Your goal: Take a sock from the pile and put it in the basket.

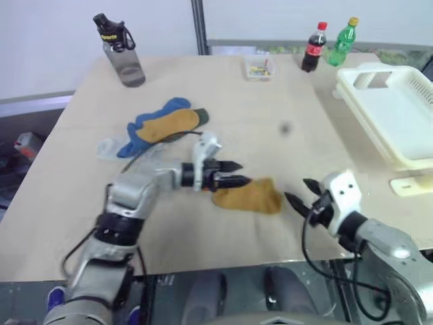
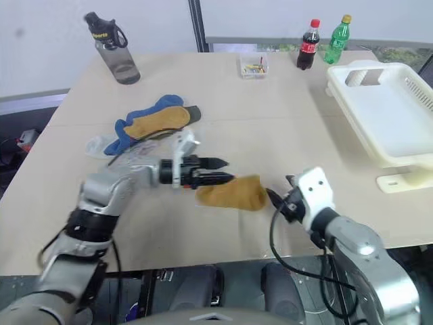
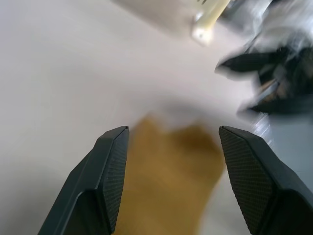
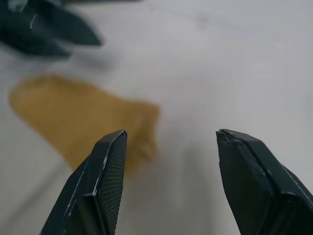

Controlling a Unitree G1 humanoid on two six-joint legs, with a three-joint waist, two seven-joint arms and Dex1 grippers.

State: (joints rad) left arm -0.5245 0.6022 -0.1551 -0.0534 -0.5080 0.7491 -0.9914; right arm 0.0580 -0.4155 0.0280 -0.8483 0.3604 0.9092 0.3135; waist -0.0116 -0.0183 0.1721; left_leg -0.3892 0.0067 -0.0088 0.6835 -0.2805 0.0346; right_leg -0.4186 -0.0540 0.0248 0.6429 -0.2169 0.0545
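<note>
Between the released left gripper (image 1: 237, 174) and released right gripper (image 1: 298, 191) lies a mustard sock (image 1: 252, 196).

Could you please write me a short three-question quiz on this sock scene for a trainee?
1. True or false: the mustard sock near the table's front edge lies apart from the pile.
2. Which hand is open? A) left hand only B) right hand only C) both
3. Fill in: the basket stands at the table's ____ side, as the robot sees it.

Key
1. True: bare table separates them.
2. C: both wrist views show the fingers spread, and neither pair has closed on the sock.
3. Right.
</note>
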